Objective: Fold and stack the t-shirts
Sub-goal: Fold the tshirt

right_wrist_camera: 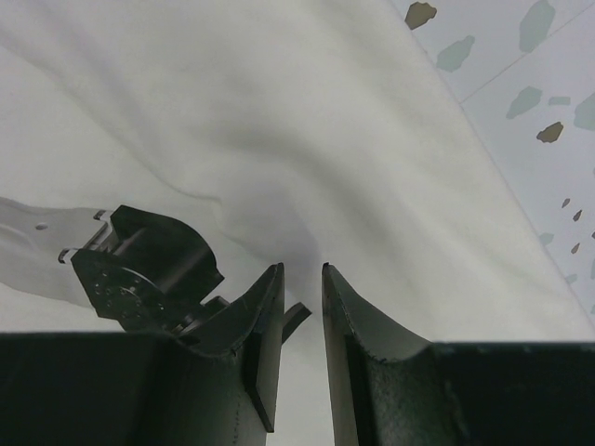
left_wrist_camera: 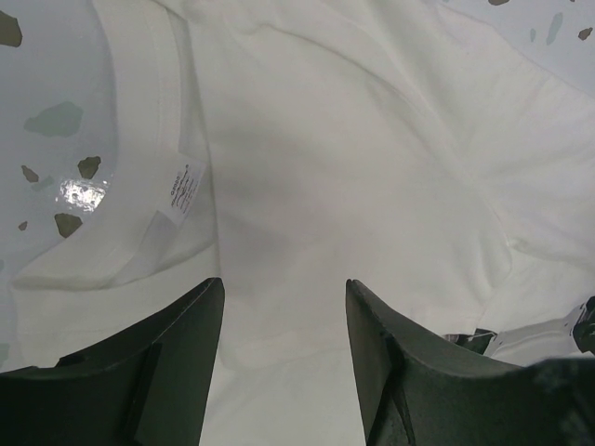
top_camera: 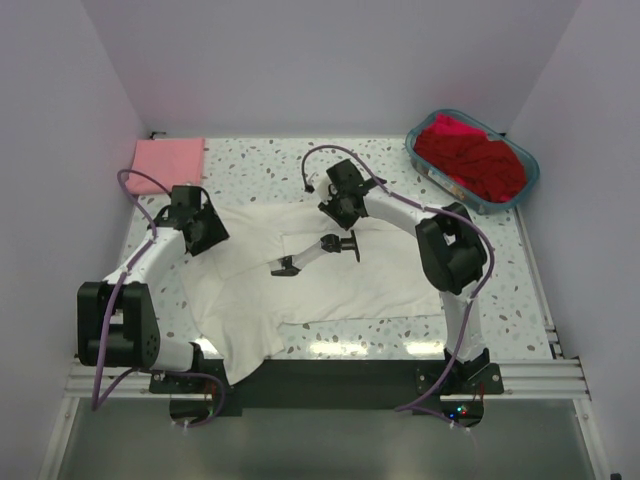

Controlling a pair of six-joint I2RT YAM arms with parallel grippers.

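A large white t-shirt [top_camera: 370,285] lies spread across the speckled table, its black printed graphic [top_camera: 318,250] facing up. My left gripper [top_camera: 205,232] hovers over the shirt's left part near the collar, open, with only cloth [left_wrist_camera: 353,139] and the neck label [left_wrist_camera: 181,190] beneath it [left_wrist_camera: 284,281]. My right gripper [top_camera: 340,205] stands over the shirt's far edge, its jaws [right_wrist_camera: 302,266] a narrow gap apart with nothing pinched, beside the graphic [right_wrist_camera: 139,265]. A folded pink t-shirt [top_camera: 168,160] lies at the back left. Red t-shirts [top_camera: 475,160] fill the basket.
A teal plastic basket [top_camera: 524,150] sits at the back right corner. White walls close in the table [top_camera: 500,290] on the left, back and right. The white shirt's lower corner [top_camera: 240,360] hangs over the near edge between the arm bases.
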